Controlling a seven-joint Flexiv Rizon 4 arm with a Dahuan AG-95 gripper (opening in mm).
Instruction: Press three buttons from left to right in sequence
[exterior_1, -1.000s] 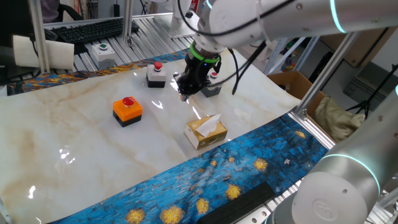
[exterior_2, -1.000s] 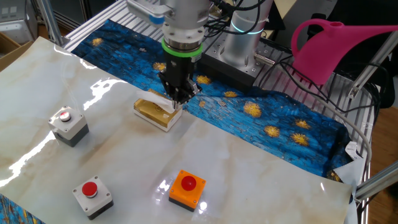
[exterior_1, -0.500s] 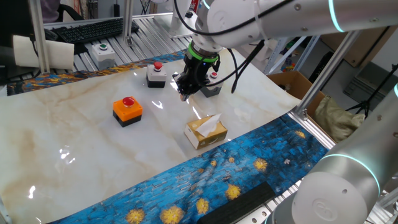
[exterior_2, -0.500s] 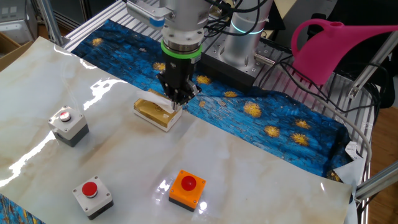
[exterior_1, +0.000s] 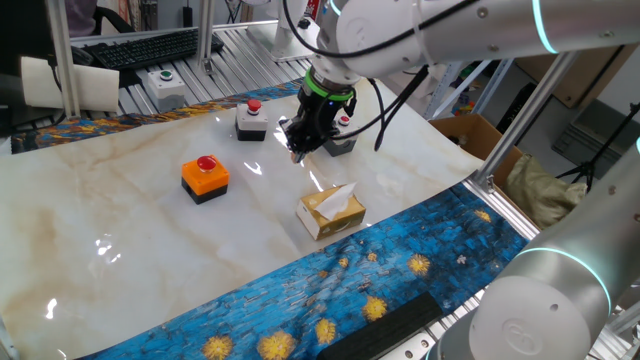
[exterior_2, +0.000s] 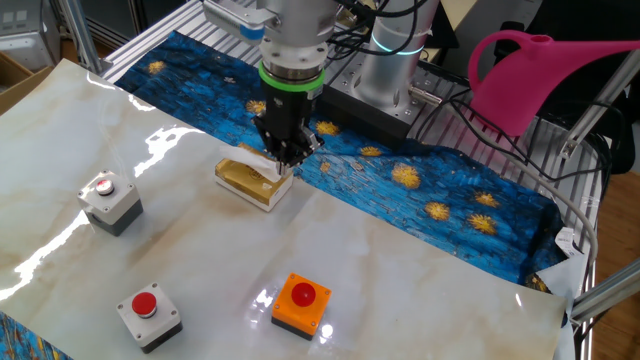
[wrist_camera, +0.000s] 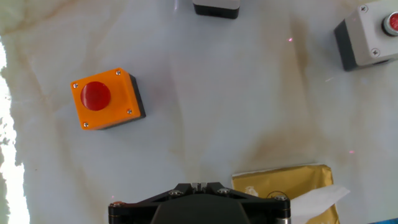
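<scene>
1. a black two-finger claw (exterior_1: 297, 150) on a white robot arm with a green ring at the wrist hangs above the pale marble-patterned surface (exterior_1: 120, 210), its tips pointing down and clear of everything; the other fixed view shows the claw (exterior_2: 283, 165) too.
2. the fingers are together (the tips are dark and bunched in both fixed views, and the hand view shows only the black body of the claw (wrist_camera: 199, 190) at its bottom edge); nothing is seen held in it.
3. the orange box switch with a red round push-button on a black base (exterior_1: 205, 177) sits alone on the surface, well apart from the claw; it shows in the other fixed view (exterior_2: 302, 303) and in the hand view (wrist_camera: 102, 98).
4. a grey box switch with a red round push-button (exterior_1: 251, 120) stands near the far edge of the surface; in the hand view only its lower edge shows at the top (wrist_camera: 216, 8).
5. the second grey box switch with a red push-button (exterior_1: 340, 136) stands just behind the claw, partly hidden by it in one fixed view (seen clearly in the other fixed view (exterior_2: 110, 201) and at the hand view's upper right (wrist_camera: 368, 34)).
6. a yellow cardboard tissue box with a white tissue sticking out (exterior_1: 330, 210) lies on the surface near the claw.
</scene>
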